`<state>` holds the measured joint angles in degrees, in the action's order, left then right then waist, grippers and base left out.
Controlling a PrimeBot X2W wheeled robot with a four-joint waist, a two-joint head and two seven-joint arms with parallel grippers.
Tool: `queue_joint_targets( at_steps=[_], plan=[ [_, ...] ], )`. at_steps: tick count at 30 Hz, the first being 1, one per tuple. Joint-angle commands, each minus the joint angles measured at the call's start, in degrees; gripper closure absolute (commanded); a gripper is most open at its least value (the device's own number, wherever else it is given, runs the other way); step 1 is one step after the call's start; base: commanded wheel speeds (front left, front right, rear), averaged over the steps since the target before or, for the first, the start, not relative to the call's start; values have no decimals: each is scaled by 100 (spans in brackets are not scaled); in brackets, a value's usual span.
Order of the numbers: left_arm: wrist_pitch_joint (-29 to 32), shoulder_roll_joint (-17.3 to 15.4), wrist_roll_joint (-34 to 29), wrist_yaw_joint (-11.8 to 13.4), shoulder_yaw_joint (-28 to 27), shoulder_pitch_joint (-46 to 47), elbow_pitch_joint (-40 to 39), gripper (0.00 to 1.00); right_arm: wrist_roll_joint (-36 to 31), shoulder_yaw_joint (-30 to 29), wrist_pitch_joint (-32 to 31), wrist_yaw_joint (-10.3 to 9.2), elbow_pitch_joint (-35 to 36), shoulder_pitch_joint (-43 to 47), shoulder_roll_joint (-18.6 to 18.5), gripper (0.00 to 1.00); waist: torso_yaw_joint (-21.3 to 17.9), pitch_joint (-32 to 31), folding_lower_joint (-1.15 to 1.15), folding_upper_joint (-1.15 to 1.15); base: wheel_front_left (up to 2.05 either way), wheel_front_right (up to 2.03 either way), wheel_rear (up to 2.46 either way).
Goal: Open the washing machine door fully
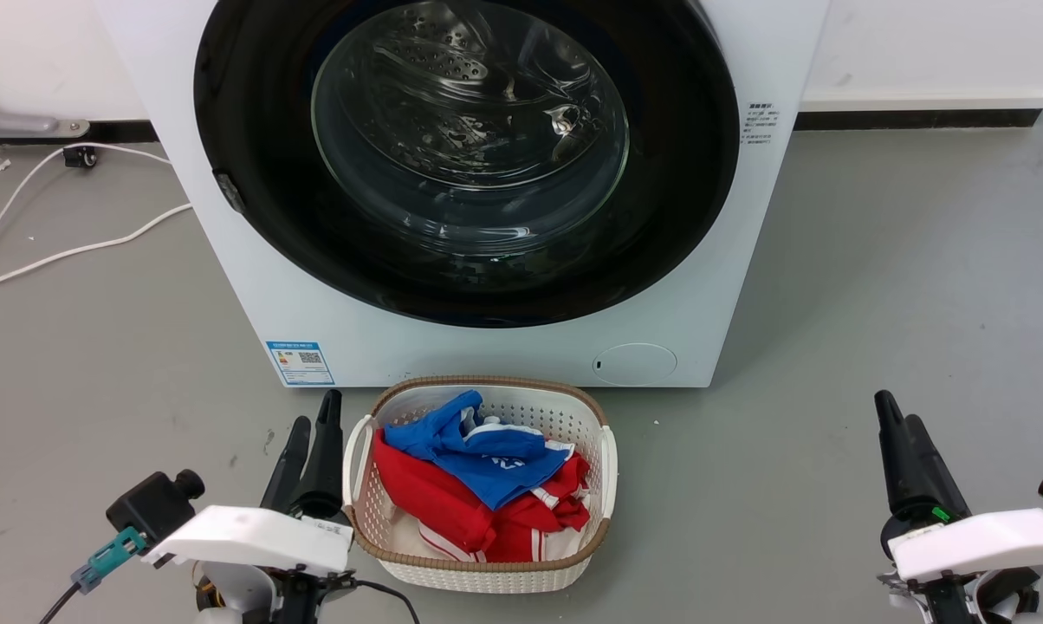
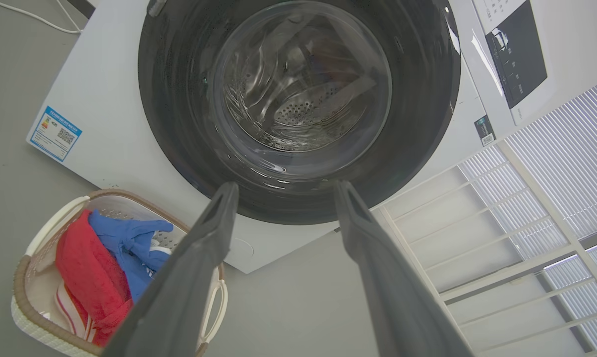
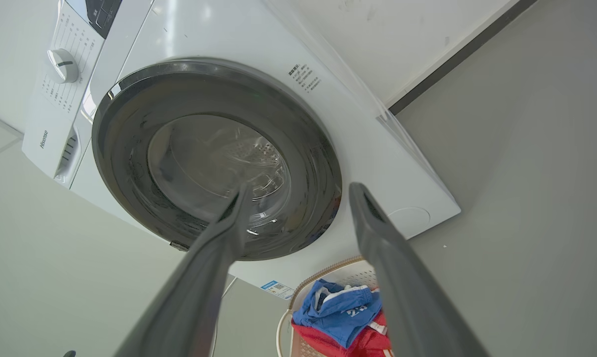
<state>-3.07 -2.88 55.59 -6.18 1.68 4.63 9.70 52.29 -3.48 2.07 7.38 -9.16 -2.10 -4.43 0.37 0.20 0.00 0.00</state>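
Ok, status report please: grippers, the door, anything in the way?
Left gripper open, empty. Right gripper open, empty. Washing machine door shut, untouched. Laundry basket stands close before it, between the grippers.

A white perforated laundry basket [image 1: 487, 574] with a brown rim sits on the grey floor [image 1: 877, 286], holding red clothes [image 1: 426, 498] under a blue garment [image 1: 495, 468]; white cables [image 1: 71, 252] trail across the floor at left
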Motion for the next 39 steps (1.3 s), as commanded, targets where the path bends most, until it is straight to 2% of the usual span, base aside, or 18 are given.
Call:
queue_joint_targets(
  at_steps=[1, 14, 39],
  plan=[
    [-64, -19, -282, 43, 45, 66, -104, 0, -312, -13, 47, 7, 128, -43, 2, 0, -2, 2, 0, 0, 0, 0, 0],
    [-301, -167, -1686, 196, 299, 114, -151, 0, -1677, 65, 50, 9, 358, 33, -35, 0, -8, 16, 0, 0, 0, 0, 0],
    [-688, -419, -3314, 487, 730, 122, -63, 0, -3511, 70, -2, 12, 678, 261, 26, 0, 9, 17, 0, 0, 0, 0, 0]
  ],
)
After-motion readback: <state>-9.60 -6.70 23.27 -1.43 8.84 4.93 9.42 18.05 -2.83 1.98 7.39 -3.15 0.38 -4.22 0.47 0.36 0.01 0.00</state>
